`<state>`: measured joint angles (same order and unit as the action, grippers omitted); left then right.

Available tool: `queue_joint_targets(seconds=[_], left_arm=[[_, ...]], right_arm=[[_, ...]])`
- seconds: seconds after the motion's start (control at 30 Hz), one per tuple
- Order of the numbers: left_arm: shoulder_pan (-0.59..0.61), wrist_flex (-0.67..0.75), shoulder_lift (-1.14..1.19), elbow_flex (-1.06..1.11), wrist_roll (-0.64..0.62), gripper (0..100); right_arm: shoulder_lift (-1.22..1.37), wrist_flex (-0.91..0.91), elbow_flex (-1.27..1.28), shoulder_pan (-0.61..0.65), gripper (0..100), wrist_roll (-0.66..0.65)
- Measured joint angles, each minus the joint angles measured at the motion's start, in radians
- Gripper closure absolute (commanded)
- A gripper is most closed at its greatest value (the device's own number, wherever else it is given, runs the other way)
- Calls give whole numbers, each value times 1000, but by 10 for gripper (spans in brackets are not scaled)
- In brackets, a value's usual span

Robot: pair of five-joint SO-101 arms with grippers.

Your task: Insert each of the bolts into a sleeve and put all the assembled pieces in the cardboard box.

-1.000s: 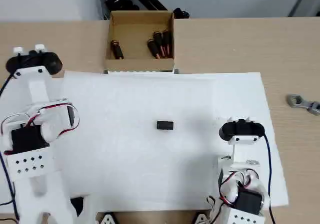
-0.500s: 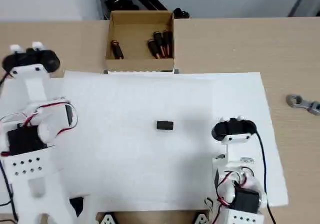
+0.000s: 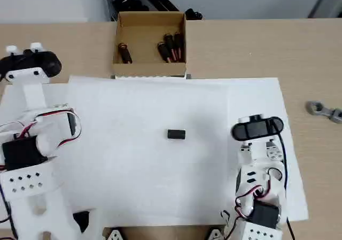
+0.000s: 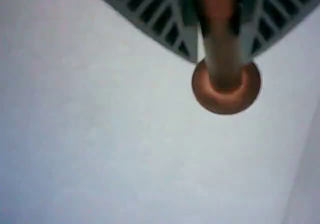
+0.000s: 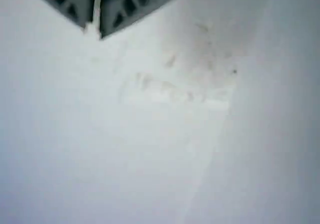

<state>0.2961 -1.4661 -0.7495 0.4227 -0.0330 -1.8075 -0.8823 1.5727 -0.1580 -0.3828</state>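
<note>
here, the left gripper (image 4: 221, 59) pinches a bolt (image 4: 226, 89) between its two grey fingers (image 4: 165, 24); the fingers are plastic, with ribbed, slatted faces that narrow toward their tips; the bolt is copper-coloured metal, its smooth round shank running up between the fingers and its wide, disc-shaped head flaring out just past the fingertips; the head hangs over the white sheet (image 4: 100, 149), and whether it touches the sheet cannot be told; the right gripper (image 5: 95, 29) has the same ribbed grey build and is pressed together, a thin pale seam the only line between its halves, close above the same matte sheet; in the high view the left arm (image 3: 32, 144) stands at the sheet's left edge and the right arm (image 3: 259, 197) near its right front corner, both white plastic with black motors and red and black wires; a single sleeve (image 3: 176, 134), a short black cylinder, lies on its side near the middle of the sheet, between the two arms and apart from both; the cardboard box (image 3: 149, 69), brown, square and open-topped, sits on the table (image 3: 240, 47) at the far edge of the sheet; inside it lie assembled pieces (image 3: 171, 47), dark sleeves with copper ends, one alone at one side and a cluster at the other; the table is pale wood grain; a small metal tool (image 3: 323, 110) lies on it beyond the sheet's right edge.
</note>
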Motion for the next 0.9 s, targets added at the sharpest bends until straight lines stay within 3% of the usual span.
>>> queue_joint_targets(seconds=[0.2, 0.43, 0.7, 0.9], left_arm=[[0, 0, 0, 0, 0, 994], [0, 0, 0, 0, 0, 994], [0, 0, -80, 0, 0, 994], [0, 0, -187, 34, 0, 994]], right_arm=[[106, -75, -192, 147, 925, -15], [667, -107, -632, 255, 885, -23], [1519, -374, -1304, 414, 880, -227], [1772, -497, -1534, 549, 835, -387]])
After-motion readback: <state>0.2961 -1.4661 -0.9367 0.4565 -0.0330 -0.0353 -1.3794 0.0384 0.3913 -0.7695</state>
